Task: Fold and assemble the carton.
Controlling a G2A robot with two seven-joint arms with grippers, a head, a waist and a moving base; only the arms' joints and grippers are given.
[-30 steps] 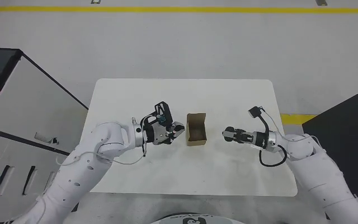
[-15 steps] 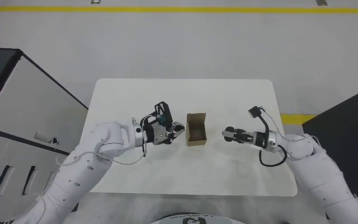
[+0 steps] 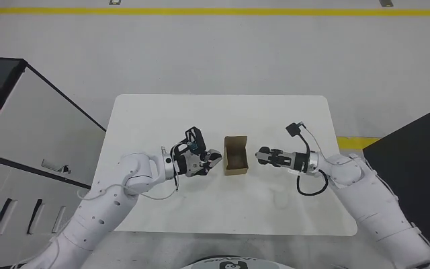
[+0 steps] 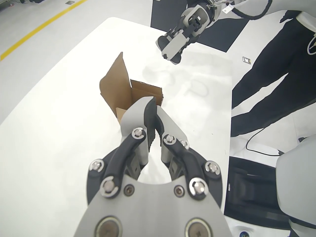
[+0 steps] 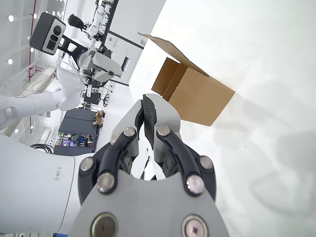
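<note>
Right, your carton (image 3: 235, 155) stands close to the middle of the tabletop (image 3: 289, 114), well in from every edge. It is plain brown card with its top open, and one tall flap (image 4: 116, 82) rises on the side toward the far edge. The other walls are low, and you can see down into the hollow.

Now your left claw (image 3: 215, 160) sits just beside the carton, on the side facing the tabletop's left edge. A thin strip of white shows between tip and card. Its fingers are pressed together with nothing gripped between them.

Across the way, your right claw (image 3: 259, 157) points in from the right-edge side. It is also just beside the carton, apart from it, and level with the left one. Its pads are closed on each other and carry nothing, so the carton lies between the two tips.
</note>
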